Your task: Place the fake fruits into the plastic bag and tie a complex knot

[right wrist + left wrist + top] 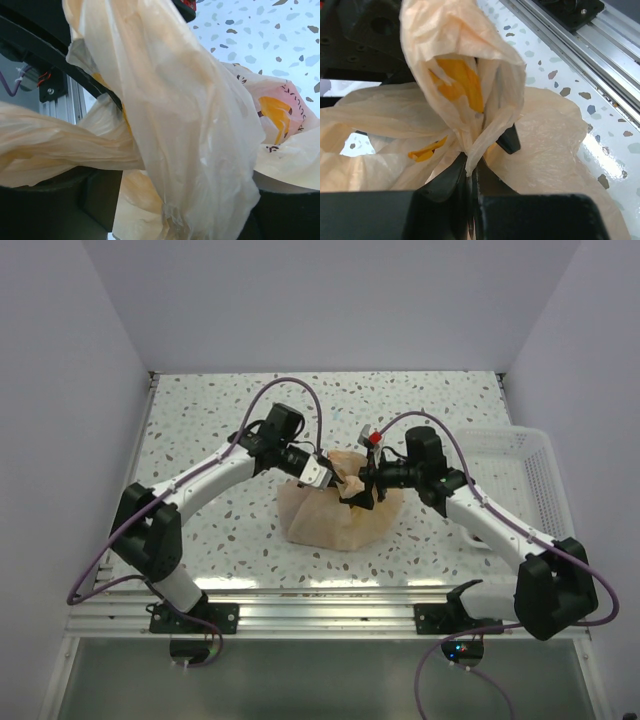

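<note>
Left gripper (470,174): my black fingers (445,181) are pressed together, pinching a gathered fold of bag.
Plastic bag (335,522): thin, crinkly, translucent peach film heaped on the speckled table (200,430) between my grippers, one strand twisted rope-like.
Print (277,112): yellow-orange blotches; small dark lettering, unreadable.
Right gripper (362,490): draped in film; I cannot tell its grip.
Basket (520,462): white perforated plastic, far right.

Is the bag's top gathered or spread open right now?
Gathered: the plastic bag is bunched into a twist pinched by the left gripper. Finished knot: cannot tell.
</note>
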You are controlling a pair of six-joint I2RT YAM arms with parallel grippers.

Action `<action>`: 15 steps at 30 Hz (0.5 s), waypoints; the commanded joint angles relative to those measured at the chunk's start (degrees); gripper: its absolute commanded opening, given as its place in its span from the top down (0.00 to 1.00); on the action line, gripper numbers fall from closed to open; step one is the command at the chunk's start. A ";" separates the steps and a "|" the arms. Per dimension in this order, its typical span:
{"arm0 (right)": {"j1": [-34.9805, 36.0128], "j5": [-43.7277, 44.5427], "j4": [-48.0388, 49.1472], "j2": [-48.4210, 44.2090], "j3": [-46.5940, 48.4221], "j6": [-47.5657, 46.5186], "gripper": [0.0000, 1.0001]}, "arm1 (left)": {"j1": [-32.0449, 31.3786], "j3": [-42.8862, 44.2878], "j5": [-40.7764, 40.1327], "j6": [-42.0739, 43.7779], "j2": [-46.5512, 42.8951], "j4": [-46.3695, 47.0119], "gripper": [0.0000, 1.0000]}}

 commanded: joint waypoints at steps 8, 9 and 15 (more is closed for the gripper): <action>0.59 0.02 4.83 0.25 1.78 -0.46 0.60 | -0.39 4.77 4.73 -4.22 1.17 0.85 0.82; 0.50 0.02 5.17 0.25 1.78 -0.20 0.63 | -0.39 5.03 4.29 -4.21 1.08 0.84 0.81; 0.59 0.37 5.18 -0.02 1.61 -0.28 0.89 | -0.48 5.22 0.43 -3.52 0.21 -1.87 0.71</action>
